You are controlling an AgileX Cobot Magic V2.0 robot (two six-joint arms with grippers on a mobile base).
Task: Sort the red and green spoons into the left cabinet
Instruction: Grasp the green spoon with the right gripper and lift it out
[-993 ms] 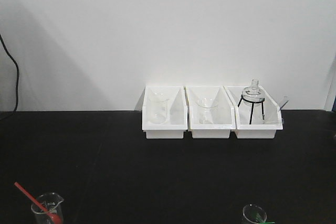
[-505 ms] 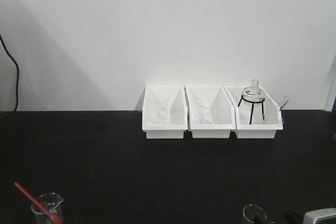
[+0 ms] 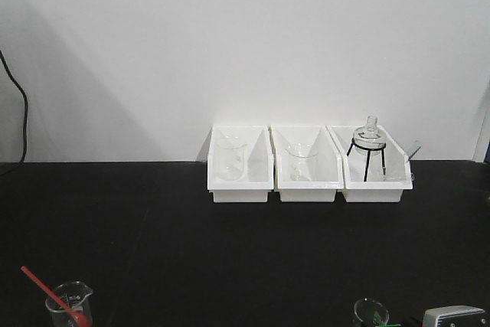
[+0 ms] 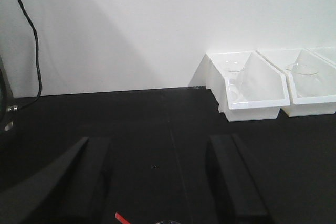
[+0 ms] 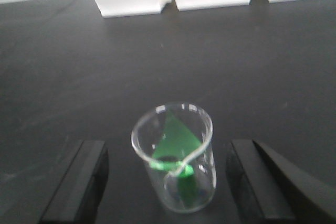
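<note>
The red spoon [image 3: 47,290] stands tilted in a clear glass beaker [image 3: 80,296] at the lower left of the front view. Its bowl is down inside the glass and its handle leans toward the upper left, well above the rim. The green spoon [image 5: 177,140] sits in a second clear beaker [image 5: 203,179], which appears at the bottom right of the front view and low in the centre of the right wrist view. Both beakers stand on the black desk [image 3: 230,250], well apart from each other.

The right end effector [image 5: 167,145] is spread wide, with one dark finger on each side of the green spoon's beaker. Neither finger touches the glass, and it holds nothing. A grey-white part of the right arm [image 3: 455,317] shows in the bottom right corner of the front view, just beside that beaker.

The left end effector [image 4: 159,150] is also wide apart and empty. A small red tip of the spoon shows at the bottom edge of its view, between the two fingers.

Three white bins [image 3: 306,165] stand in a row against the white wall at the far edge of the desk, right of centre, each with clear glassware inside. The right-hand bin also holds a black tripod stand [image 3: 366,160]. A black cable [image 4: 32,40] hangs down the wall at the upper left of the left wrist view.
</note>
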